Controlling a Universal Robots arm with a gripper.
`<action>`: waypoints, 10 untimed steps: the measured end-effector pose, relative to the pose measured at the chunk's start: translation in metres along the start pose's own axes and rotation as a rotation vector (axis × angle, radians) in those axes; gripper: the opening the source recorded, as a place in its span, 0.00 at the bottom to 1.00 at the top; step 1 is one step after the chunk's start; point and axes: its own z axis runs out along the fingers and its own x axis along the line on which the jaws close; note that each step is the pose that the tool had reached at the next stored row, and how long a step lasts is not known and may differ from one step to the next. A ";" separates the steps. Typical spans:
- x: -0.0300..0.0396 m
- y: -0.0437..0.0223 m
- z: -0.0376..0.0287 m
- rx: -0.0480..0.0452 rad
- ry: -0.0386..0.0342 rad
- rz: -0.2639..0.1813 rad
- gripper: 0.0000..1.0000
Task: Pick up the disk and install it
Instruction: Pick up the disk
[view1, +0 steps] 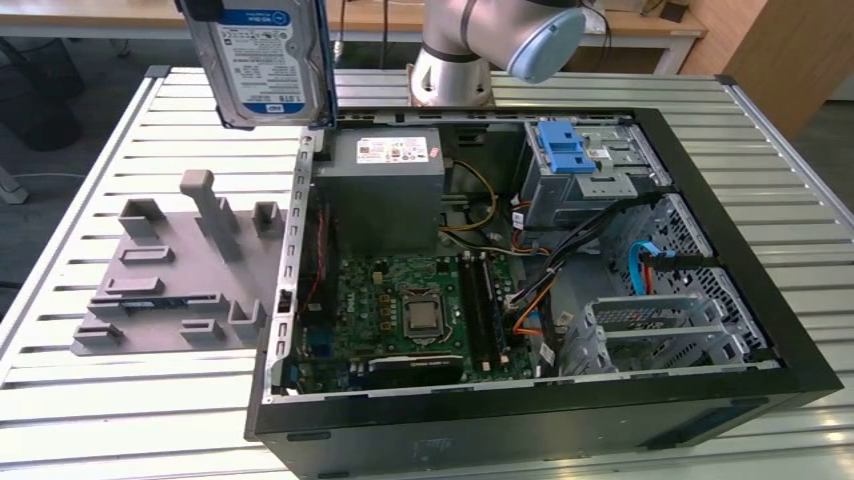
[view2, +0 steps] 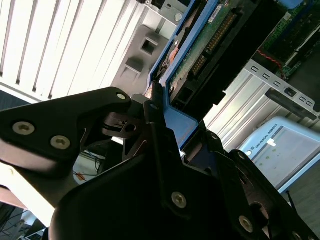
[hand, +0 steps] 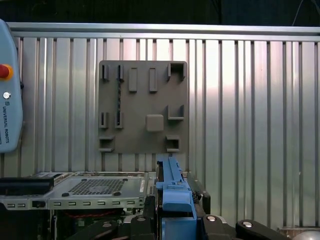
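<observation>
Silver disk (view1: 260, 60), blue-framed, hangs upper left in the exterior view, clamped by the gripper (view2: 162, 127) beside the open computer case (view1: 534, 405): lifted, not yet installed.

An open computer case (view1: 534, 402) lies beside a grey fixture plate (view1: 171, 292).

Slatted metal table (view1: 80, 400), pale and streaked with glare. Behind it, wooden desk (view1: 627, 25) on white legs. Wooden cabinet (view1: 787, 60) at the exterior view's right. Dark floor (view1: 100, 55) beyond.
</observation>
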 end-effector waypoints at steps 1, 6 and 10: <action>0.0001 -0.0006 0.0000 0.0000 0.0000 0.000 0.36; 0.0001 -0.0009 0.0000 0.0000 0.0000 0.000 0.36; 0.0012 -0.0013 -0.0001 0.0000 0.0000 0.000 0.36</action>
